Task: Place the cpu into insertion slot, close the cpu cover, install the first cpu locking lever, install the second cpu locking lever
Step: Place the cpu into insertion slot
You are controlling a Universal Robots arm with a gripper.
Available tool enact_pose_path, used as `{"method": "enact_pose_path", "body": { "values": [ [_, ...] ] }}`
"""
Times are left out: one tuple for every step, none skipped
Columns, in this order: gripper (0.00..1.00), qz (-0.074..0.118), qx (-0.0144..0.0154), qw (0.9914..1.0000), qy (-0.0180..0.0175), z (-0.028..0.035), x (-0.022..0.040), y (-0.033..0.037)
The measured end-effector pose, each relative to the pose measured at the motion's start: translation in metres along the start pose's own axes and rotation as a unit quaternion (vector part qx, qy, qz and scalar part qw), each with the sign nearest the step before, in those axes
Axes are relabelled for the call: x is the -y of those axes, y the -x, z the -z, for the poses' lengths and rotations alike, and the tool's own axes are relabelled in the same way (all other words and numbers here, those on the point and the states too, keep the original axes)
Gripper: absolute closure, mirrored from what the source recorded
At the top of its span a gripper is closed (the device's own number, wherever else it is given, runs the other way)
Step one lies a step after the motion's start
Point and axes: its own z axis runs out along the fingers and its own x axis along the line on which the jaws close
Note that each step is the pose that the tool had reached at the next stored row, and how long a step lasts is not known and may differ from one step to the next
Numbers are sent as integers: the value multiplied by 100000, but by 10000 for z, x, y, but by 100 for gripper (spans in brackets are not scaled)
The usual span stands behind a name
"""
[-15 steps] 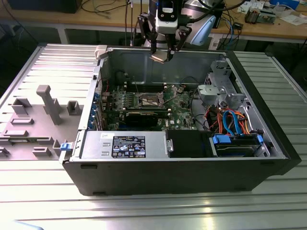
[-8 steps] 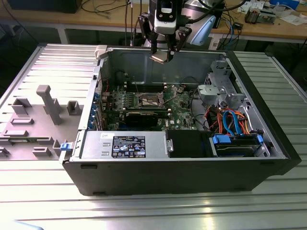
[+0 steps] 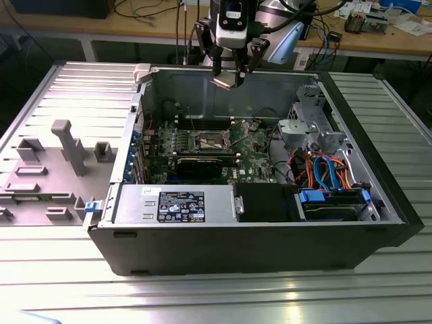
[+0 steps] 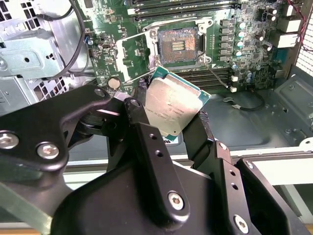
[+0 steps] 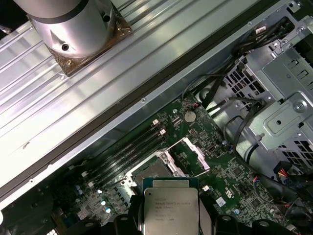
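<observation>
Gripping the cpu point(image 4: 173, 105) by its edges, the jaws hang above the open insertion slot point(image 4: 177, 46).

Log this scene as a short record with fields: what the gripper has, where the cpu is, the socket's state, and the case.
gripper: shut on the cpu, above the open computer case
cpu: gripped at its edges, tilted, metal top showing, not in the slot
insertion slot: empty, dark centre exposed
motherboard: green, inside the case
computer case: side open, lying on a ribbed metal table
</observation>
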Motion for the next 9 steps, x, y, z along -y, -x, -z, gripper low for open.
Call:
{"method": "enact_pose_path", "body": {
  "values": [
    [45,-2,-1,100000,-1,0,0,0],
    [45,-2,2,100000,-1,0,0,0],
    [45,-7,1,100000,-1,0,0,0],
    [45,-10,0,100000,-2,0,0,0],
    [45,-33,1,100000,0,0,0,0],
    [45,-103,9,100000,1,0,0,0],
    [45,-203,17,100000,5,0,0,0],
    [45,-379,33,99999,15,-1,1,0],
    [45,-502,44,99999,16,-1,1,1]
  ]
}}
